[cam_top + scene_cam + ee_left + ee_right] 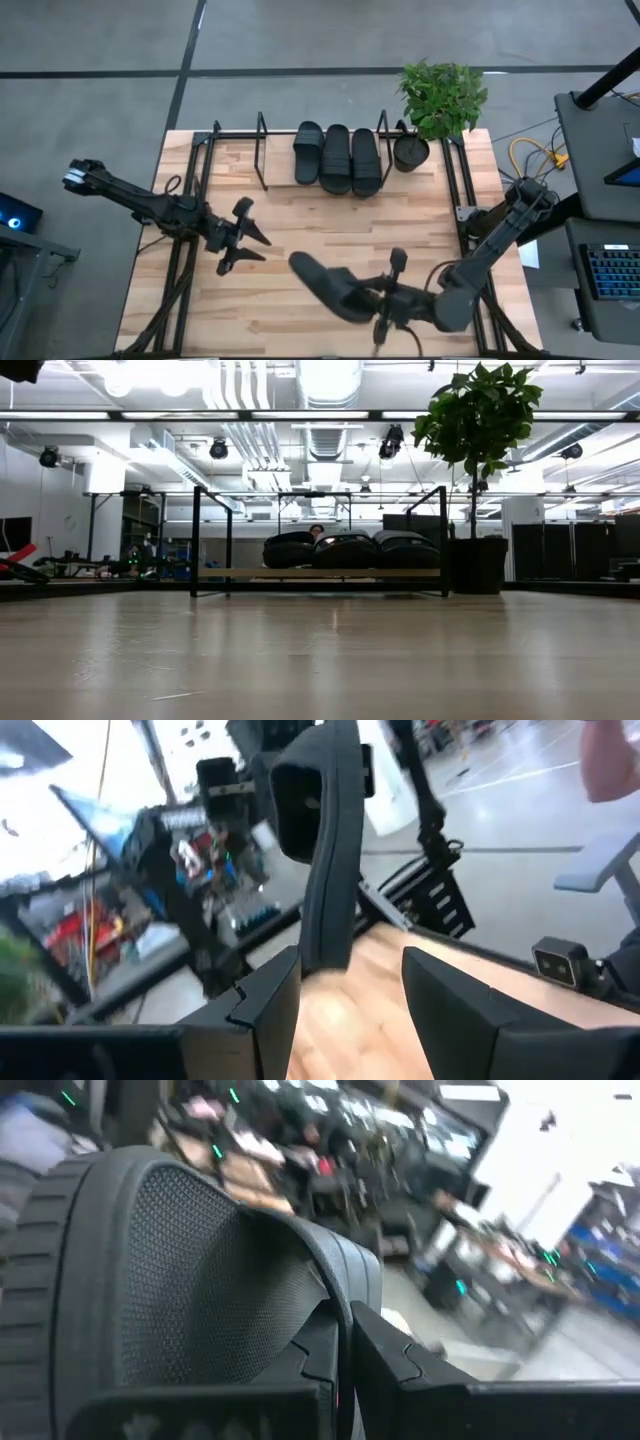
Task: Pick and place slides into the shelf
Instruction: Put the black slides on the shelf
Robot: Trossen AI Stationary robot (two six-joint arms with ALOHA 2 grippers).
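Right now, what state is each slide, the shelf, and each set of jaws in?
Three slides: on the shelf, side by side, right of its middle.
Fourth slide: lifted, gripped by its strap in the right gripper.
Shelf: left portion bare.
Right gripper: jaws shut on the fourth slide.
Left gripper: jaws open, holding nothing, over the table's left side.

The place is a robotics lab in an open industrial hall: exposed ceiling ducts [325, 400], track spotlights [220, 450], a polished concrete floor [300, 35], and a keyboard [612, 272] at 3 o'clock beside the worktop [320, 215].
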